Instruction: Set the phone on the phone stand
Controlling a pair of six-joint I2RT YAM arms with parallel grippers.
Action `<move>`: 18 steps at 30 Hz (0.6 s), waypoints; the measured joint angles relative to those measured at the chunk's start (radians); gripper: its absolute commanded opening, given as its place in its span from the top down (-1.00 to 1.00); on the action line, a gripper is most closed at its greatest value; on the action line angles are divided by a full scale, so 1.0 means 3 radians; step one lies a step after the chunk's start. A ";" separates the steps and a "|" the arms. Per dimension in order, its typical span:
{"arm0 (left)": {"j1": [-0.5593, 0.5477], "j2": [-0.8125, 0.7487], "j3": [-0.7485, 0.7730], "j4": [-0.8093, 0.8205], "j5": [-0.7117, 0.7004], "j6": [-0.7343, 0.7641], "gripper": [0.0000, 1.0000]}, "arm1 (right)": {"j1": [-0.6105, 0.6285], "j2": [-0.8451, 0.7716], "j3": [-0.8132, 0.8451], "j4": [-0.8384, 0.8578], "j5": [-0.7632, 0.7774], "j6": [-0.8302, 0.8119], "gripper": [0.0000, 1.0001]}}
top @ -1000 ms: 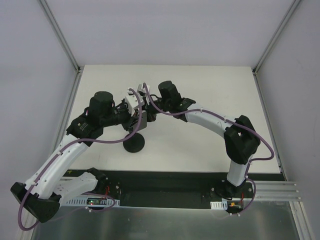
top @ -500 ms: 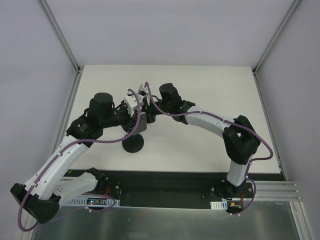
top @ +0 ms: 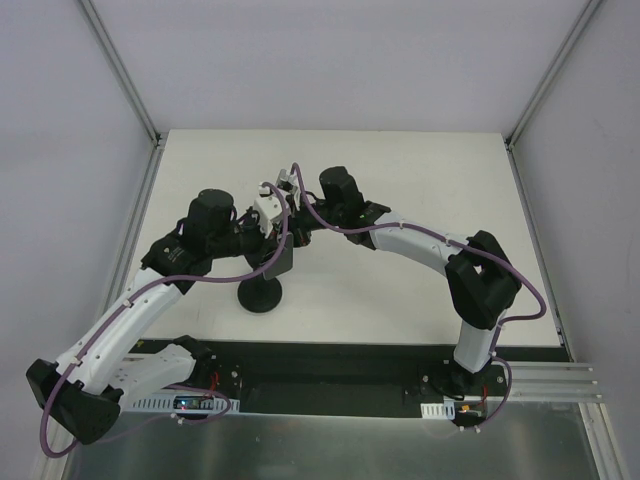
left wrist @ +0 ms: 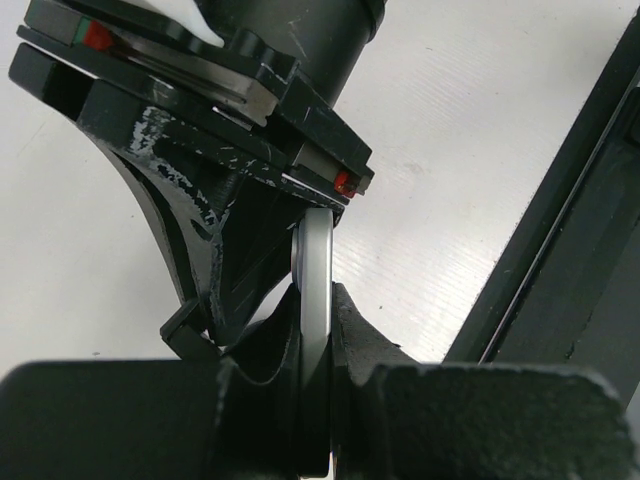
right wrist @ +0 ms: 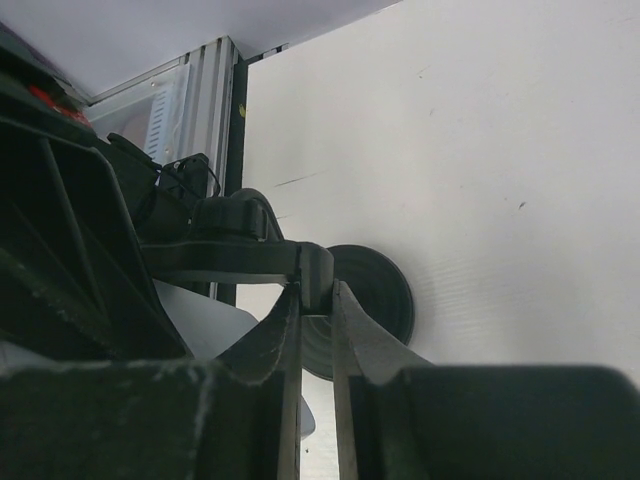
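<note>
Your left gripper (left wrist: 315,300) is clamped on the phone (left wrist: 313,255). In the left wrist view you see its silver edge standing thin and upright between the two black fingers, which press on its faces from either side. Your right gripper (right wrist: 316,298) is closed down too, its fingers nipping a short black piece at the top of the stand (right wrist: 378,290). In the right wrist view the stand's round base shows just behind those fingertips, sitting flat on the white table (top: 420,180).

From the top camera you find the left arm (top: 130,320) and right arm (top: 420,240) bent inward, so the two grippers meet nose to nose over the left-centre of the table. The stand's base rests on the table just in front of them, toward the arm bases, and a dark slab sits tilted above it between the grippers.

The phone is up off the table, right beside the stand's top. It is close against the right gripper's body, which fills the upper part of the left wrist view. You cannot tell whether the phone sits in the stand's bracket, because fingers and gripper bodies hide that spot in every view.
</note>
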 measured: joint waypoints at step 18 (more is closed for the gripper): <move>-0.0004 -0.0276 -0.0085 -0.0001 -0.0523 -0.0257 1.00 | 0.0057 -0.0055 -0.0058 0.0078 0.0253 -0.0017 0.99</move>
